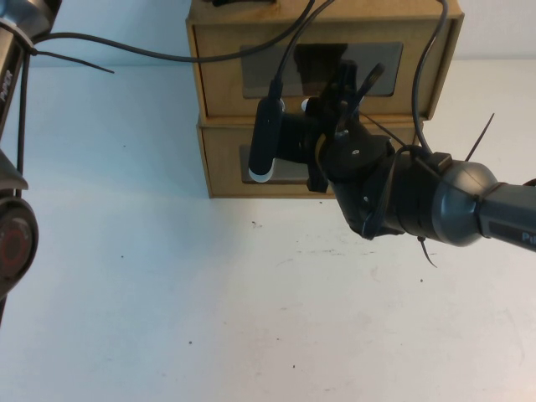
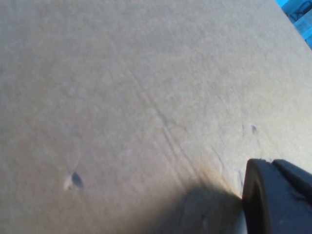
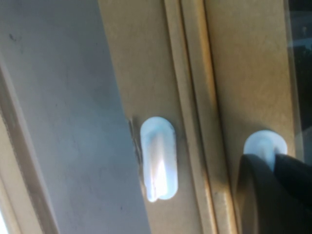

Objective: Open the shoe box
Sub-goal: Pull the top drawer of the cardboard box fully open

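Two brown cardboard shoe boxes are stacked at the back of the table, the upper box [image 1: 226,75] on the lower box [image 1: 222,159], each with a window in its front. My right gripper [image 1: 342,99] reaches to the upper box's front. In the right wrist view it [image 3: 270,161] is shut on that box's small white handle [image 3: 264,143]. The lower box's white handle [image 3: 158,158] is free beside its grey window. My left gripper hangs low over bare table at the left; only one dark finger [image 2: 275,197] shows.
The left arm [image 1: 12,234] stands at the left edge of the white table [image 1: 209,293]. Black cables [image 1: 167,54] trail across the boxes' fronts. The right arm's body [image 1: 435,201] hangs over the table just in front of the lower box.
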`<action>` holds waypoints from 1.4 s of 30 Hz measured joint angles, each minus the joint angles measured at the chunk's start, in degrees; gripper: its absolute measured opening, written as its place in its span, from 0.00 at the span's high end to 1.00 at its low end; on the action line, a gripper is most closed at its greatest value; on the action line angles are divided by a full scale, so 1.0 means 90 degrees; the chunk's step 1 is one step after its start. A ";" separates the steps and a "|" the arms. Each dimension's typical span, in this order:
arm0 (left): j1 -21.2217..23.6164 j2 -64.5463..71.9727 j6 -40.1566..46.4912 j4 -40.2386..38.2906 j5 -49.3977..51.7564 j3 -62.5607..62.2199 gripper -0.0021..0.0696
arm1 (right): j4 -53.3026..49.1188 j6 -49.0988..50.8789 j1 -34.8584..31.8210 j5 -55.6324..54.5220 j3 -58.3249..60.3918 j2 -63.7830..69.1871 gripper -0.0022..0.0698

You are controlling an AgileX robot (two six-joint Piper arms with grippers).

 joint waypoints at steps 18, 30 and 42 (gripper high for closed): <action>0.0000 0.0000 0.0000 -0.0011 0.0024 0.0000 0.98 | -0.0090 -0.0287 0.0129 0.0243 0.0158 -0.0028 0.95; -0.0015 0.0000 0.0000 -0.0167 0.0233 0.0000 0.98 | -0.0056 -0.0142 0.0261 0.0198 0.1137 -0.0790 0.95; -0.0019 -0.0011 -0.0052 -0.0179 0.0275 0.0000 0.98 | 0.0346 0.0068 0.0947 0.0637 0.2107 -0.1568 0.96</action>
